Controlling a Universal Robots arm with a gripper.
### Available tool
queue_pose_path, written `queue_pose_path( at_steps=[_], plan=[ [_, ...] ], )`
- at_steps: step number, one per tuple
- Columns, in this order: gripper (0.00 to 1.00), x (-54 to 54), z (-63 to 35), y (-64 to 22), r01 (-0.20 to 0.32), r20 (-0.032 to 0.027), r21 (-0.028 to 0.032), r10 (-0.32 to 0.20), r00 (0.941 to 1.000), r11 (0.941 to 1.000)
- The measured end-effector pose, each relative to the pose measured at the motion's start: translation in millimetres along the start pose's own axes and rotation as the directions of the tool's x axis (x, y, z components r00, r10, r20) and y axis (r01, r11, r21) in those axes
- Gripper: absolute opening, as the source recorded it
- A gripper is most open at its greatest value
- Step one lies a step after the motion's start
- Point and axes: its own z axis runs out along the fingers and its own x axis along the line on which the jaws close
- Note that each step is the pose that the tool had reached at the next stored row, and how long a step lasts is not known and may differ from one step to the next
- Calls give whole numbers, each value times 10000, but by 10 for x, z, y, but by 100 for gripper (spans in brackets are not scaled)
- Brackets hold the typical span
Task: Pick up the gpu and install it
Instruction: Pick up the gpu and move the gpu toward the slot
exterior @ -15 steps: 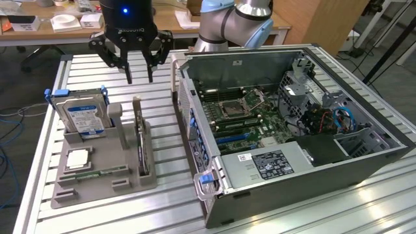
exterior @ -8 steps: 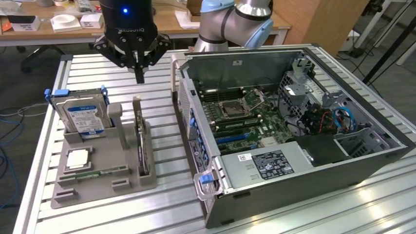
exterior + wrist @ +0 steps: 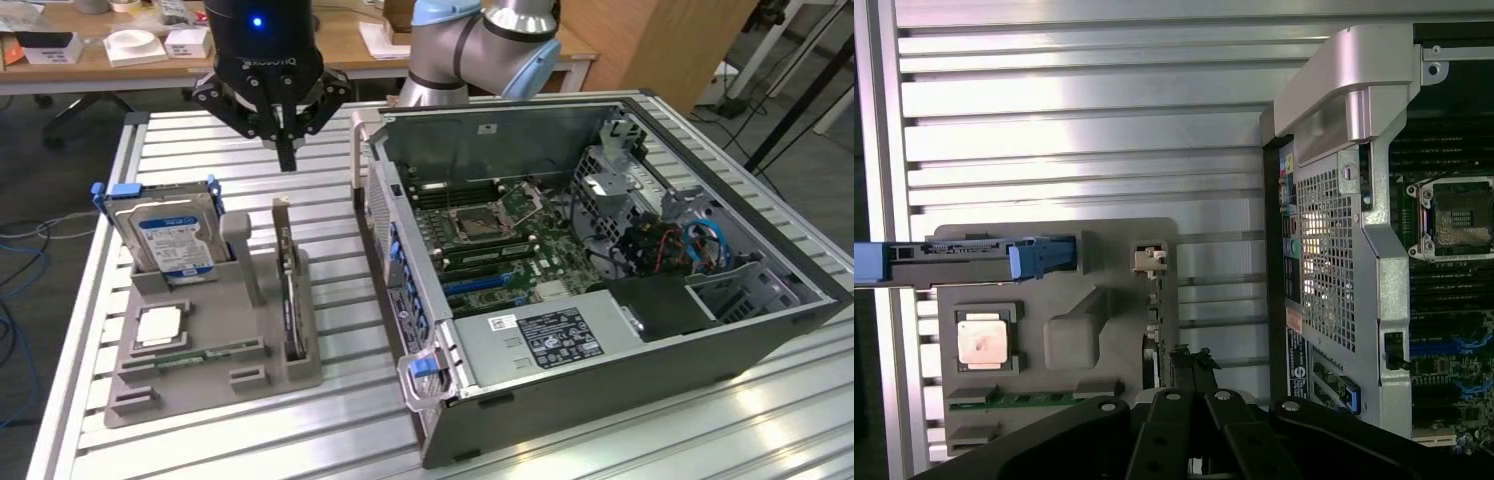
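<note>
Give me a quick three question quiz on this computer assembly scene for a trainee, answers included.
1. True or false: the black gripper holds the thin flat gpu card.
2. Where does the gpu stand? A) on edge in the grey plastic tray B) inside the open computer case C) flat on the metal table
3. Fill in: the gripper is ___ (open or shut).
Key: 1 false; 2 A; 3 shut.

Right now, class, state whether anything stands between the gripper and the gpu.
Nothing visible does. The shut gripper hangs above the gpu, which stands on edge in the grey holder, only open air between them.
</note>
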Motion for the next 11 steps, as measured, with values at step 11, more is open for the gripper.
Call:
queue_pose_path(
  at_steps=[11],
  plan=[
    [17,0,0,0,0,0,0,0,10000,10000]
  ],
)
